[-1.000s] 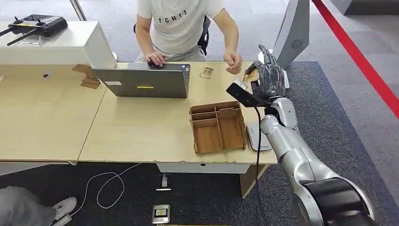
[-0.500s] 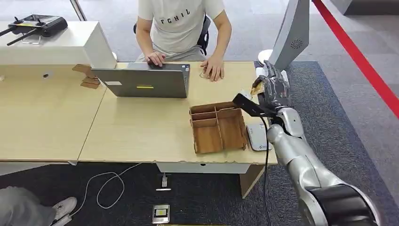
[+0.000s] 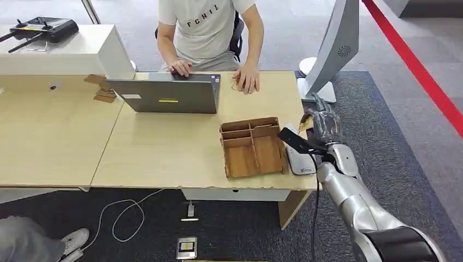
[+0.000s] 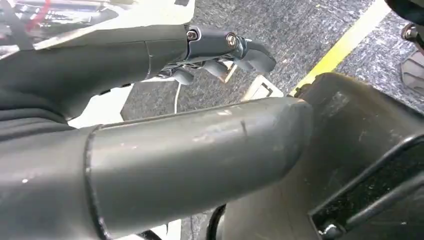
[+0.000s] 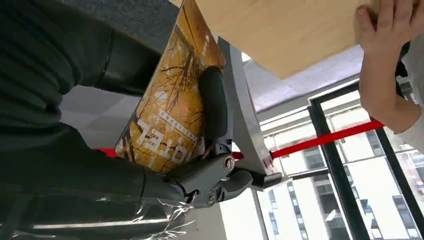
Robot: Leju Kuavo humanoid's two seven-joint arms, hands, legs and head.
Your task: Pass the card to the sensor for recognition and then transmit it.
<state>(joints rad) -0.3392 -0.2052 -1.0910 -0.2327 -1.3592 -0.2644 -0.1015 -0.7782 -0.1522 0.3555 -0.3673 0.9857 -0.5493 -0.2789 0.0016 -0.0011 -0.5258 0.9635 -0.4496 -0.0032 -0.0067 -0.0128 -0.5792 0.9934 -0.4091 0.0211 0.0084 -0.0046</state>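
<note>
Right hand gripping the card, fingers wrapped across its yellow face. Hovering off the table's right edge, about midway along it. Sensor lying flat at that same edge, just below and inboard of the hand, beside the tray. Card held upright-ish, so probably needs tipping flat over the pad. Left hand hanging by the floor, holding nothing, fingers open and extended.
</note>
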